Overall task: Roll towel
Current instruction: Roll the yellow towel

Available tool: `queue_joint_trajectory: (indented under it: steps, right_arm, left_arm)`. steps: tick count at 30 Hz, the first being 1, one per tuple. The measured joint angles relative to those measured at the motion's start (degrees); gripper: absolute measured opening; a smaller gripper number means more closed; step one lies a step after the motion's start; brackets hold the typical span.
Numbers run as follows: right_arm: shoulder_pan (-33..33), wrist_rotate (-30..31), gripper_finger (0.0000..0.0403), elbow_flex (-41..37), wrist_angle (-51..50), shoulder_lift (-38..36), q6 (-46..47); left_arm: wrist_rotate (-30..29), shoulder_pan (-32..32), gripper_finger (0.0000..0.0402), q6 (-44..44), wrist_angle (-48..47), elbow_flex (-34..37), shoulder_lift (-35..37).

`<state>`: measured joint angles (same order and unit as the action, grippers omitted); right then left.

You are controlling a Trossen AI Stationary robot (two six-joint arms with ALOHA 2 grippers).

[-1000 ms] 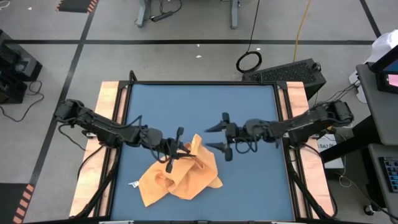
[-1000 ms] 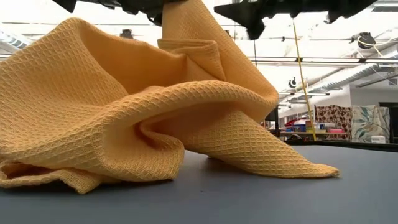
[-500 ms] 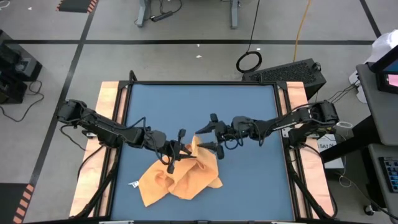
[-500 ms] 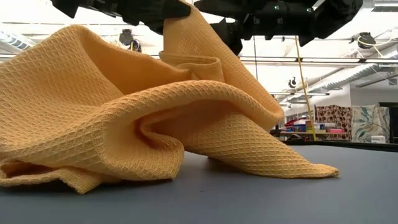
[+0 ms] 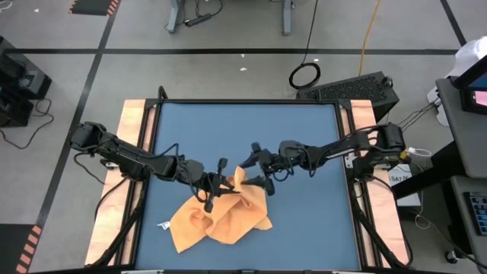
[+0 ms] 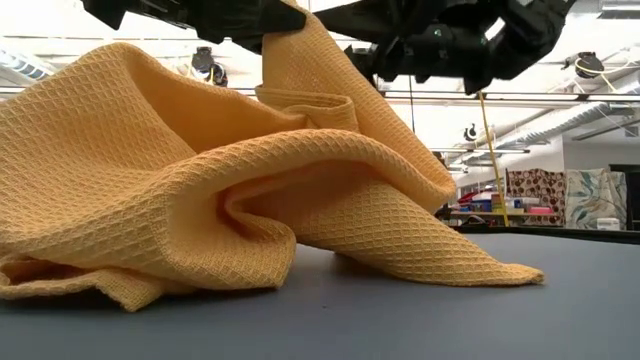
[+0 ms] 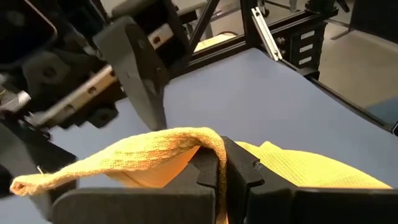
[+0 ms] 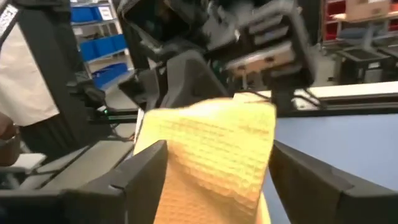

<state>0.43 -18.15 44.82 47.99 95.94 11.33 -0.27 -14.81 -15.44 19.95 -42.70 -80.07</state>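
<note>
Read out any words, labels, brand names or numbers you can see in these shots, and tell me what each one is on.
No text can be read in any view.
The towel has a small white tag; any print on it is too small to read.
The screen at the right edge of the high view glows pink, with no legible characters.
The blue bins in the room behind show no readable labels.

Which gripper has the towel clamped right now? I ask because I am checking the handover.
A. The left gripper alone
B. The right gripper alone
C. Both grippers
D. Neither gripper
A: the left gripper is shut on a raised fold of the towel, while the right gripper stands open with its fingers either side of the lifted edge, not yet closed.
</note>
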Motion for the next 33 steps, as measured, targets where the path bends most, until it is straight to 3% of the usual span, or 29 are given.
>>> queue_joint_trajectory:
  steps: [5, 12, 16, 19, 22, 29, 33]
  right_arm:
    - [0.41, -1.62, 0.0183, 0.02, 2.80, 1.62, -0.03]
    - [1.57, -1.62, 0.0018, 0.02, 2.88, 0.13, -1.64]
    - [1.87, -1.13, 0.0013, 0.02, 1.67, -1.71, -1.64]
    - [2.39, 1.16, 0.0005, 0.02, -2.57, -4.38, -2.40]
    - [3.59, 7.62, 0.0003, 0.02, -11.65, -7.82, -3.72]
    - [9.07, 25.65, 0.0001, 0.00, -30.66, -16.79, -5.60]
    - [12.98, 32.25, 0.0001, 0.00, -36.68, -21.65, -5.84]
  left_arm:
    - [0.00, 0.00, 0.0006, -0.02, 0.00, 0.00, 0.00]
    - [0.00, 0.00, 0.0006, 1.92, -2.51, 0.00, 0.00]
    - [-2.47, 0.02, 0.0006, 7.10, -4.80, 0.01, 0.02]
    - [-11.03, 0.04, 0.0014, 15.25, -9.37, 0.00, 0.40]
    - [-16.82, 0.07, 0.0040, 21.85, -15.72, 0.00, 2.27]
    - [-14.56, -2.36, 0.0134, 32.56, -23.09, -0.02, 7.70]
    - [-13.74, -5.28, 0.0174, 38.61, -30.65, 0.01, 8.95]
